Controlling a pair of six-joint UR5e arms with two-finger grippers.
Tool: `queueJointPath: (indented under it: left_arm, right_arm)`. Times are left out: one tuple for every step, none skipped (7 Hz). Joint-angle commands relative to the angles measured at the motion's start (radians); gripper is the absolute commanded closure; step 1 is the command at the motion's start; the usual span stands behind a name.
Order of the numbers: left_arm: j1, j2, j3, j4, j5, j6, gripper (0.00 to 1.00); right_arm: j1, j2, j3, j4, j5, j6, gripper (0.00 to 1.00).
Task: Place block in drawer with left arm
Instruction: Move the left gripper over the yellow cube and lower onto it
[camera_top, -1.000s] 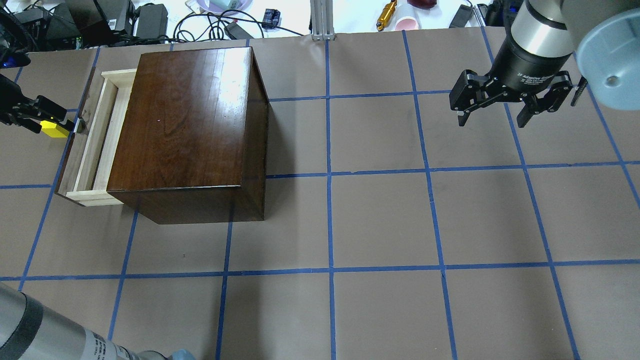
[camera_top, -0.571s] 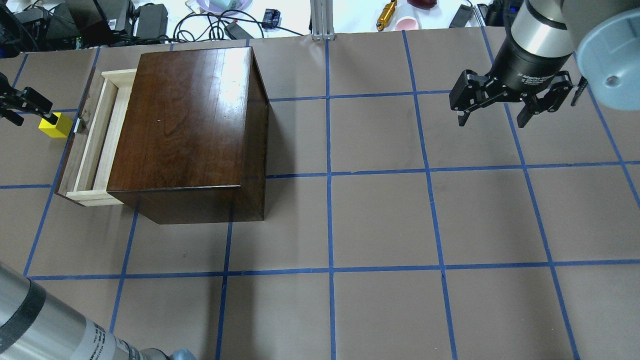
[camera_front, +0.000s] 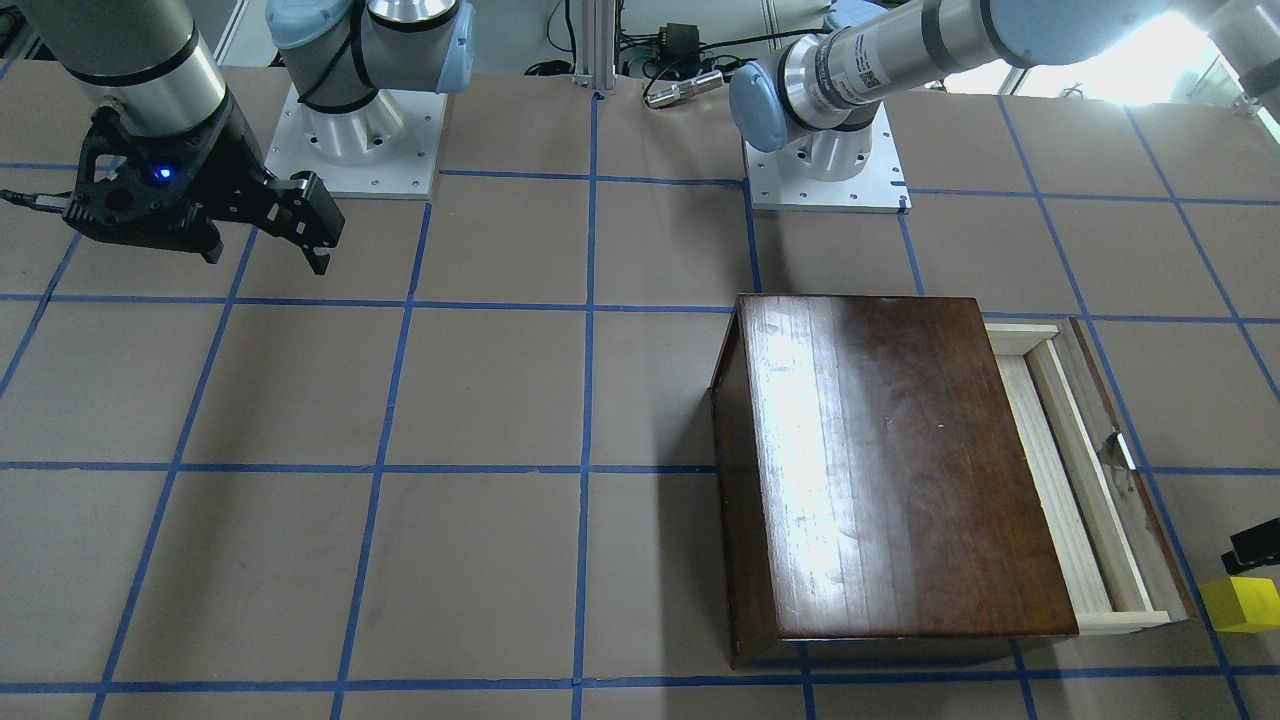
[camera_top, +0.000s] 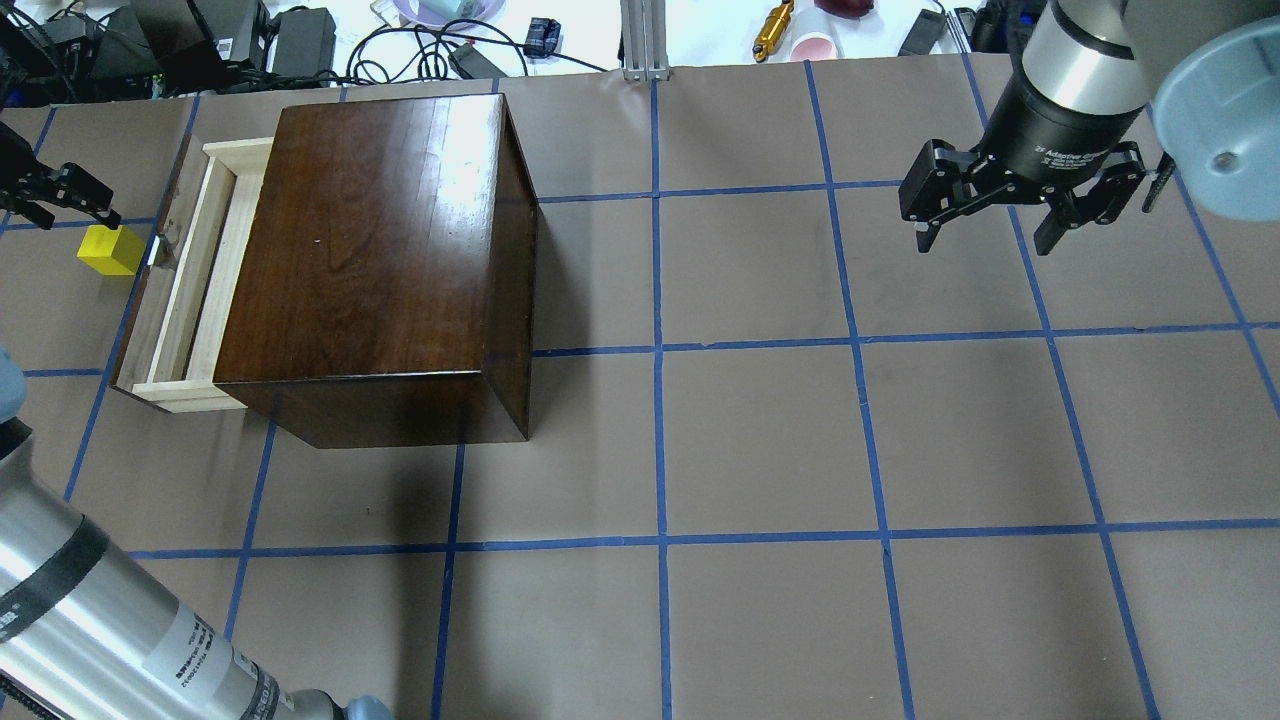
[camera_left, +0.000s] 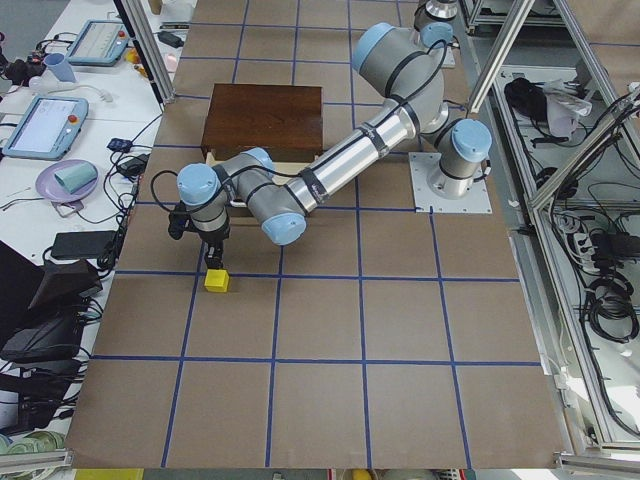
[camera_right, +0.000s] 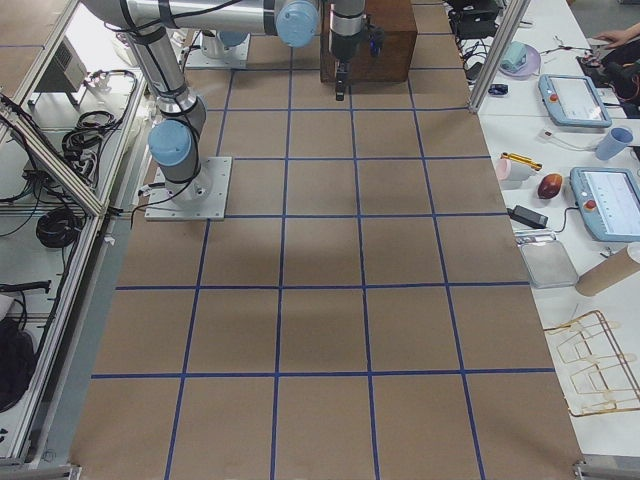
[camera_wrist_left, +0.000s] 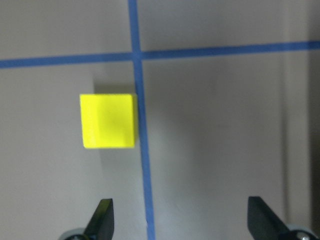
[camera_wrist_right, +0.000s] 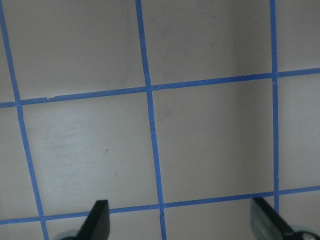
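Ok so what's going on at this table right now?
The left arm is meant to put the yellow block into the drawer of the wooden cabinet. The block sits on the table just outside the partly pulled-out drawer's front panel. The left end effector is open near the block, not gripping it. The right end effector hangs open well away from both.

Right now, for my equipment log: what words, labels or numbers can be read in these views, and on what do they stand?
"2F Adaptive G", on the black body of the right gripper in the overhead view. The rest is hidden, and the finer lines beneath it are too small to read.
White sticker on the left arm: the print is too small to read.
No other text is legible.
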Motion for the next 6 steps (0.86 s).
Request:
queueJointPath:
  left_arm:
    - [-0.001,-0.094,0.099,0.006,0.001,0.007,0.06]
    - [0.0,-0.118,0.116,0.007,0.0,0.039,0.06]
    - [-0.001,-0.131,0.118,0.026,0.0,0.071,0.06]
    - [0.0,-0.139,0.118,0.029,0.0,0.096,0.06]
    - [0.0,-0.148,0.118,0.03,0.0,0.123,0.06]
    - [0.0,-0.158,0.118,0.036,0.003,0.129,0.06]
  right_arm:
    - [0.0,0.0,0.0,0.0,0.001,0.0,0.0]
    - [0.0,0.0,0.0,0.0,0.001,0.0,0.0]
    - [0.0,0.0,0.0,0.0,0.001,0.0,0.0]
    - [0.0,0.0,0.0,0.0,0.001,0.0,0.0]
    - [0.0,0.0,0.0,0.0,0.001,0.0,0.0]
    - [0.0,0.0,0.0,0.0,0.001,0.0,0.0]
